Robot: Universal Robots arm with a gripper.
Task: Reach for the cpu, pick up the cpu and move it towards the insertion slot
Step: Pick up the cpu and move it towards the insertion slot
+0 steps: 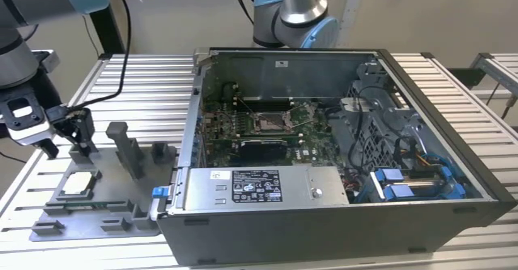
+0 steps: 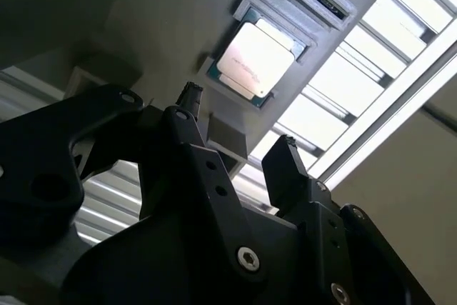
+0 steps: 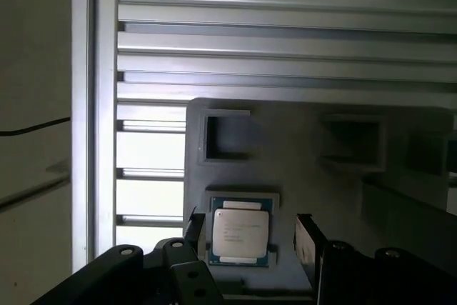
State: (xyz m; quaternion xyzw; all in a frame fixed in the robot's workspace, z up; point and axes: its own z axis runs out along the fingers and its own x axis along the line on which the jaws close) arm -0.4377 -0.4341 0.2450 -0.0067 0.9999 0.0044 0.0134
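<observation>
Slatted metal table [image 1: 162, 76], grey fixture plate [image 1: 89, 220] on it, open computer case [image 1: 324, 236] alongside

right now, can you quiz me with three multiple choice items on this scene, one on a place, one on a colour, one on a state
1. Where does the cpu lie?
A in a recess of the grey fixture
B on bare table slats
C lifted in the air

2. What colour is the board around the insertion slot?
A red
B green
C white

3. How do the fingers stand?
A shut on the cpu
B shut on nothing
C open

Key:
1 A, both wrist views show it seated in the fixture's frame.
2 B, the exterior view shows green board round the socket.
3 C, the fingers stand apart, with the cpu lying beyond the gap between them.
</observation>
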